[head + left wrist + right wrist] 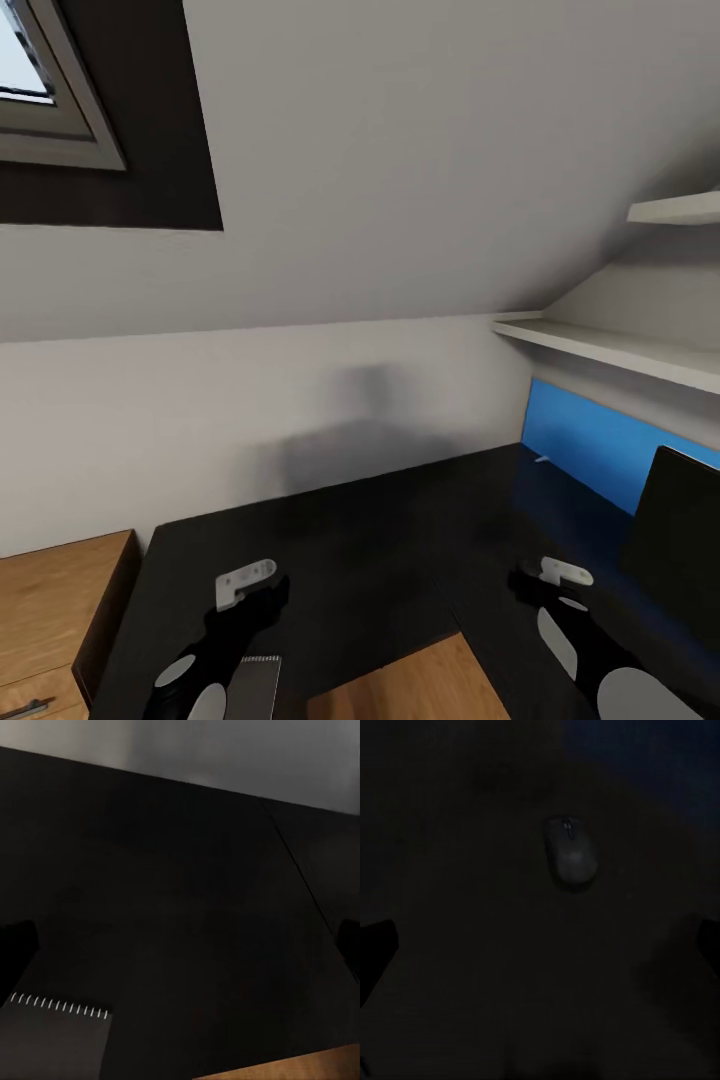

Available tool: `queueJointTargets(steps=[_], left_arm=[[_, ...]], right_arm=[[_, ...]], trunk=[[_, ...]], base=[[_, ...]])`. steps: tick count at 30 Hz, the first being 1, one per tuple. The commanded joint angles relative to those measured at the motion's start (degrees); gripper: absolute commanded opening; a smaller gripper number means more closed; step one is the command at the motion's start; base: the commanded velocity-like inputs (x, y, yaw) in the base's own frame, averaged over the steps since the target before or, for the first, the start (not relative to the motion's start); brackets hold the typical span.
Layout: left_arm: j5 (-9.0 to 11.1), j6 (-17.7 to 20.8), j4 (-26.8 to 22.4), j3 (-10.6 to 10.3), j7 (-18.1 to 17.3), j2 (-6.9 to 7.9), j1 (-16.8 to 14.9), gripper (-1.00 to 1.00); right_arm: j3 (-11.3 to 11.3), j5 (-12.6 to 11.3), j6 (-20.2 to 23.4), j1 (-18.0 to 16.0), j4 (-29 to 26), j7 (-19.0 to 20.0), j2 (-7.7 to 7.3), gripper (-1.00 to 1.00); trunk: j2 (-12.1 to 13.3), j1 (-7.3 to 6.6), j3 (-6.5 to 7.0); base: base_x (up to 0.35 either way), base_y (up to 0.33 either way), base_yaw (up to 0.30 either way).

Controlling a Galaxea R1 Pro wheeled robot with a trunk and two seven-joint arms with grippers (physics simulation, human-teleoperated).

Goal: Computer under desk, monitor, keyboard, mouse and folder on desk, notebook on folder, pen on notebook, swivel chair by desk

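One mouse (573,856) lies on the black counter (370,540) just ahead of the right end effector (540,945), whose fingers are spread apart and empty; one monitor (680,550) stands beside it.

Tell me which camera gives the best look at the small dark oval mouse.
The right wrist view: the small dark oval mouse lies whole on the black desk top, though the picture is dim. In the head view I cannot make it out near the right arm. The left wrist view looks at another stretch of desk.
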Motion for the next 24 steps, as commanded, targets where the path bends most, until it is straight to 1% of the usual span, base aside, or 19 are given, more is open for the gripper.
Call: queueJointTargets(steps=[1,4,11,24], left_arm=[[0.5,0.1,-0.1,-0.1,0.5,0.03,0.0,1.00],[0.5,0.1,-0.1,-0.1,0.6,0.03,0.0,1.00],[0.6,0.1,0.0,-0.1,0.6,0.03,0.0,1.00],[0.6,0.1,0.0,-0.1,0.7,0.03,0.0,1.00]], right_arm=[[0.0,-0.3,0.3,0.0,-0.1,-0.2,0.00,1.00],[-0.1,-0.3,0.2,0.0,-0.1,-0.2,0.00,1.00],[-0.1,-0.3,0.2,0.0,-0.1,-0.2,-0.01,1.00],[0.0,-0.2,0.2,0.0,0.0,-0.2,0.00,1.00]], trunk=[[0.0,0.02,-0.03],[0.0,0.02,-0.03],[0.0,0.02,-0.03],[0.0,0.02,-0.03]], base=[[0.000,0.000,0.000],[0.026,-0.013,0.000],[0.161,-0.154,0.000],[0.032,-0.016,0.000]])
